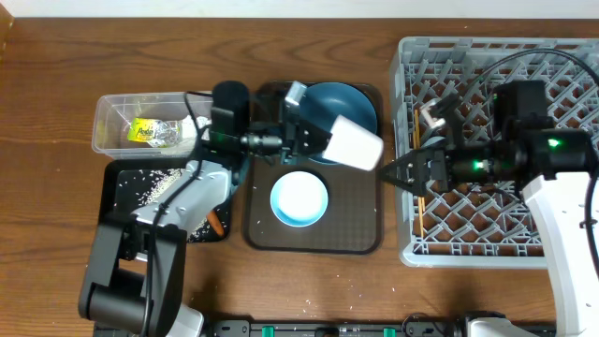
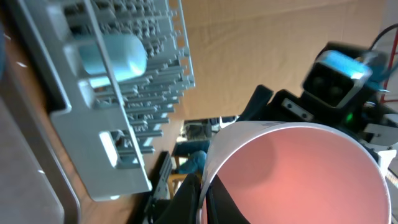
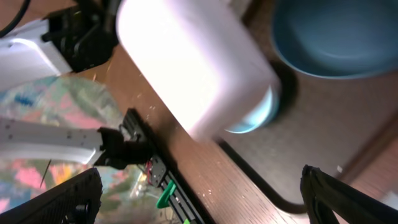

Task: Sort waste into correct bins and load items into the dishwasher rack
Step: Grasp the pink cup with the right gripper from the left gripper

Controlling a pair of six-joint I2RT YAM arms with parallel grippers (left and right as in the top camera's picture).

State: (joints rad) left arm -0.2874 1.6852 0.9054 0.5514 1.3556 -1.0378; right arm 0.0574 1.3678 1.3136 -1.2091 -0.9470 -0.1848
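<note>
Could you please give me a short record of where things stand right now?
Left gripper: shut on the white cup, held over the brown tray
Right gripper: open, facing the white cup
Bowl: on the brown tray
Plate: on the brown tray
Rack: holds a blue cup
Tub: holds a wrapper

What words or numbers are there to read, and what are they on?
No text here can be read.
Wrapper in the tub: dark print, too small to read.
White cup: no writing shows.
Rack: no writing shows.
</note>
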